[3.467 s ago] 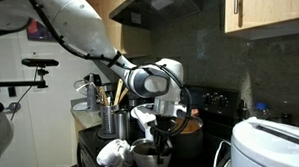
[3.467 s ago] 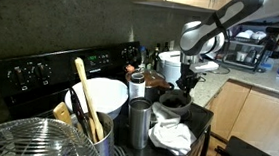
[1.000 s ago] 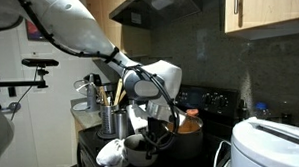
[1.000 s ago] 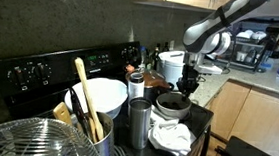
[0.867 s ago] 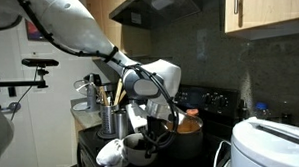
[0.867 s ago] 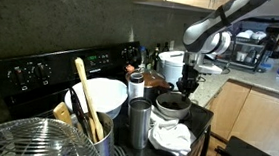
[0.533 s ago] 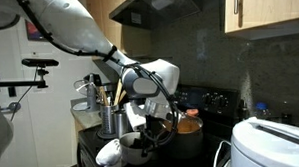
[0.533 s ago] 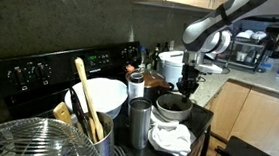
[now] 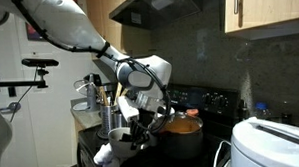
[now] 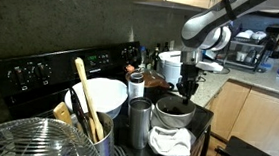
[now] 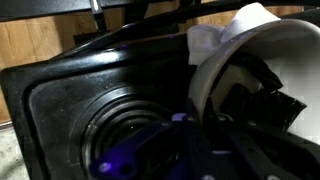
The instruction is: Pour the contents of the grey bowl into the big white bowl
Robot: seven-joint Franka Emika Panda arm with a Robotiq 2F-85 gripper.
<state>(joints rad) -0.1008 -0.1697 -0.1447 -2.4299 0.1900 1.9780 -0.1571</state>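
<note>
Grey small round bowl (image 10: pixel 174 112) gripped by its rim in my tool (image 10: pixel 186 91).
My tool's jaws are drawn narrow on the thin rim, and the bowl hangs over a crumpled white cloth (image 10: pixel 171 142) at the edge of the black stovetop (image 11: pixel 60 100). The plain big white round bowl (image 10: pixel 100 93) stands farther along the stove, beyond a tall steel cup (image 10: pixel 139 120). A dark pot with orange contents (image 9: pixel 182 140) sits near my tool.
</note>
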